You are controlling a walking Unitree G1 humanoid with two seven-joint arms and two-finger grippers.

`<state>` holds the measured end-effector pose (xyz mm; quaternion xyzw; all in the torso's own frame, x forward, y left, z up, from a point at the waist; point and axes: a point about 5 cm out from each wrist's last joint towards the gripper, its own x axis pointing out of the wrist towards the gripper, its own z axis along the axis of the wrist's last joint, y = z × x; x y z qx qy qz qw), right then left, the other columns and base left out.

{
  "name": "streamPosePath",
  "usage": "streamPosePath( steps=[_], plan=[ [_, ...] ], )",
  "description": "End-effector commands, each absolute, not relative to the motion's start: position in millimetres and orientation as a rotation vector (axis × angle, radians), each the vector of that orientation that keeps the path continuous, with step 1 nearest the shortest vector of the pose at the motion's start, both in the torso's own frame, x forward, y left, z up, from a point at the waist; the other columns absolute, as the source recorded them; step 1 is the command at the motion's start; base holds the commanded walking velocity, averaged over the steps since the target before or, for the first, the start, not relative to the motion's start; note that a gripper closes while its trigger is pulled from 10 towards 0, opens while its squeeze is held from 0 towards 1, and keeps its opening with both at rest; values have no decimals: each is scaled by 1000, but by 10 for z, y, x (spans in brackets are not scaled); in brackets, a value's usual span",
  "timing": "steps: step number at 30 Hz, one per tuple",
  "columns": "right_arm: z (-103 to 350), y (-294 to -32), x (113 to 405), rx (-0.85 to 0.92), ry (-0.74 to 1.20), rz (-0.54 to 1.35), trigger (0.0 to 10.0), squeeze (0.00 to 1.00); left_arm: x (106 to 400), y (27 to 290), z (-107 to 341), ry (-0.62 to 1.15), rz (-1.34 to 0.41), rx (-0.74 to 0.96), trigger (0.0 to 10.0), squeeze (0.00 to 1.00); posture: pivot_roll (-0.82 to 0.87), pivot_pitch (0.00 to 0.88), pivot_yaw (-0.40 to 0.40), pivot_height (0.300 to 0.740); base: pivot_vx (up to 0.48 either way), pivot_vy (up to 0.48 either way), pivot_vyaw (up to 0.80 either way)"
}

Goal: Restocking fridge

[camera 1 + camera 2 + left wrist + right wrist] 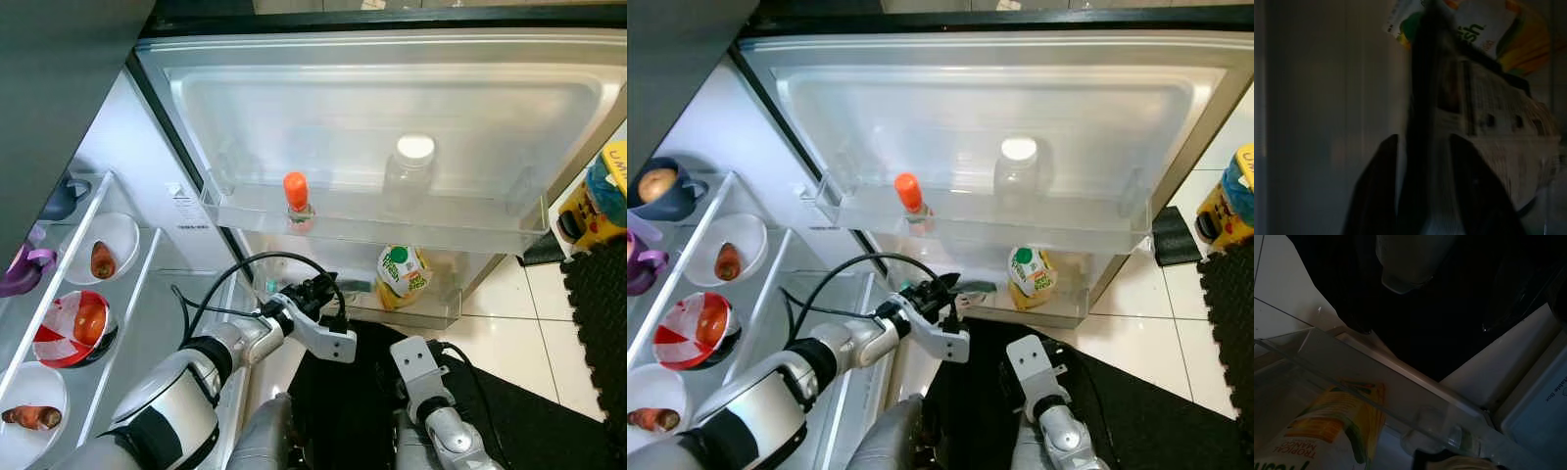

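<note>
The fridge door (pixel 372 108) hangs wide open. Its upper door shelf (pixel 372 217) holds a clear jar with a white lid (pixel 409 171) and a bottle with an orange cap (pixel 297 199). The lower door shelf (pixel 411 304) holds a yellow and green juice carton (pixel 402 274) that says tropical mango. The left gripper (pixel 955 286) reaches to this lower shelf, fingers (pixel 1425 98) closed on a flat printed packet with a black edge. I cannot tell how the right gripper's (pixel 416 360) fingers stand.

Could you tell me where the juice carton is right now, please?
The juice carton stands in the lower door shelf of the open fridge, below the clear jar with the white lid and just right of the left gripper.
</note>
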<state>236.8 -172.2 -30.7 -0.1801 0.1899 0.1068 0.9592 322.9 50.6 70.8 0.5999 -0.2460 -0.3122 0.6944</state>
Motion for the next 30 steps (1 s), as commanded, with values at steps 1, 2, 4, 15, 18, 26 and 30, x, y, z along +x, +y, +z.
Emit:
streamPosePath(
  steps=[1,2,4,15,18,26,30],
  plan=[
    [-597,-1728,1997,-354,557,230,10000,0,3218,536,672,-544,-695,1362,10000,349,-198,306,179,651,0,0,0],
    [-597,-1728,1999,-354,557,230,10000,0,3229,540,682,-556,-690,1383,10000,0,-197,305,179,651,0,0,0],
    [-597,-1727,2001,-354,557,230,10000,0,3241,545,695,-568,-682,1396,10000,0,-197,305,179,651,0,0,0],
    [-591,-1734,2014,-356,556,225,10000,0,3439,829,841,-429,-500,1333,10000,0,-195,292,173,651,0,0,0],
    [-587,-1736,2018,-352,554,223,10000,0,3479,942,870,-361,-430,1246,10000,0,-194,285,168,651,0,0,0],
    [-584,-1710,2039,-342,558,246,10000,0,3255,1477,548,-53,-292,788,10000,0,-171,252,134,651,0,0,0],
    [-597,-1673,2054,-303,585,251,10000,0,2924,1938,68,352,-108,355,10000,0,-155,213,104,651,0,0,0]
  ],
)
